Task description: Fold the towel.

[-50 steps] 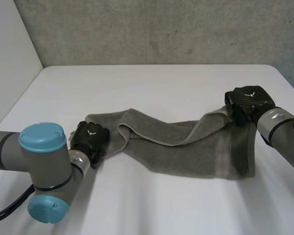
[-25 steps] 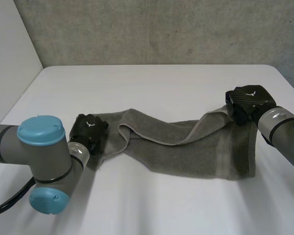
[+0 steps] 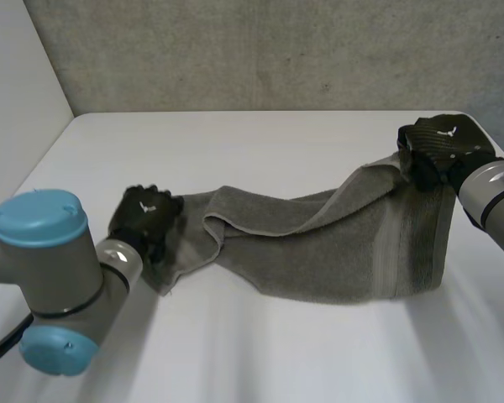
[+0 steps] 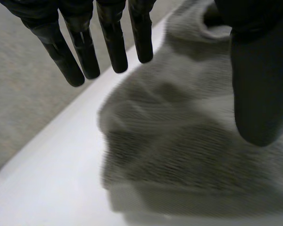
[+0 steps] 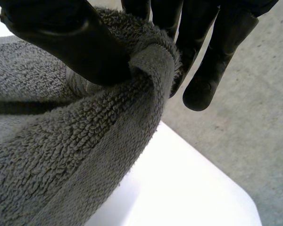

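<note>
A long grey towel (image 3: 336,252) lies crumpled across the white table (image 3: 260,151). My left hand (image 3: 147,217) hovers over its left end. In the left wrist view that hand's fingers (image 4: 113,42) are straight and spread apart from the thumb, and the towel (image 4: 179,141) lies loose beneath the palm. My right hand (image 3: 441,147) holds the towel's right end, raised off the table near the far right corner. In the right wrist view its thumb (image 5: 61,37) and fingers pinch a rolled edge of the towel (image 5: 61,155), which hangs down from the grip.
A grey concrete wall (image 3: 277,50) runs behind the table's far edge, close to my right hand. A pale side wall (image 3: 17,101) stands at the left. Bare table lies in front of and behind the towel.
My right hand has risen, lifting the towel's right end. My left hand has risen slightly over the towel's left end.
</note>
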